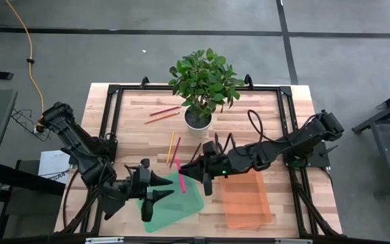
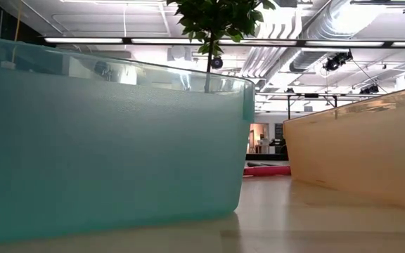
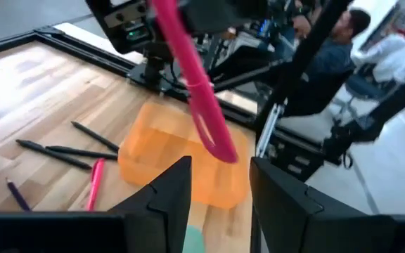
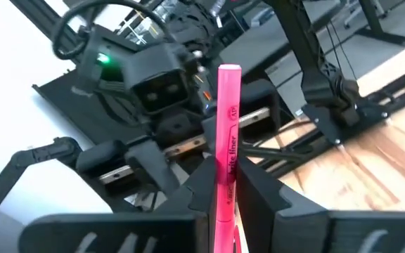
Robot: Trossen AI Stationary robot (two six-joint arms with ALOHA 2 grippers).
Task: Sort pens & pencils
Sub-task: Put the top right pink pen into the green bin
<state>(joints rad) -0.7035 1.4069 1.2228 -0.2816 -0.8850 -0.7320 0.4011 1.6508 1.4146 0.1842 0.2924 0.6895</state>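
My right gripper (image 1: 185,173) is shut on a bright pink pen (image 1: 180,177), held in the air over the far edge of the green tray (image 1: 175,203). The pen also shows in the left wrist view (image 3: 202,105) and the right wrist view (image 4: 228,119). My left gripper (image 1: 156,191) hovers over the green tray, open and empty, its fingers (image 3: 178,193) pointing toward the held pen. Another pink pen (image 3: 93,184) and black pens (image 3: 69,151) lie flat on the table. Orange and red pencils (image 1: 164,112) lie near the plant pot, and more pencils (image 1: 172,146) lie nearer the middle. My right gripper pinches the pink pen's barrel (image 4: 227,172) between its two fingers. The fingers come from the table's right and lie across the pen. The pen is lifted clear of the table and tilted, one end (image 3: 220,147) slanting down below the gripper.
An orange tray (image 1: 246,203) stands to the right of the green one near the front edge. A potted plant (image 1: 198,88) stands at the far middle. A black frame (image 1: 114,122) runs round the table. A person (image 3: 343,42) sits beyond the table.
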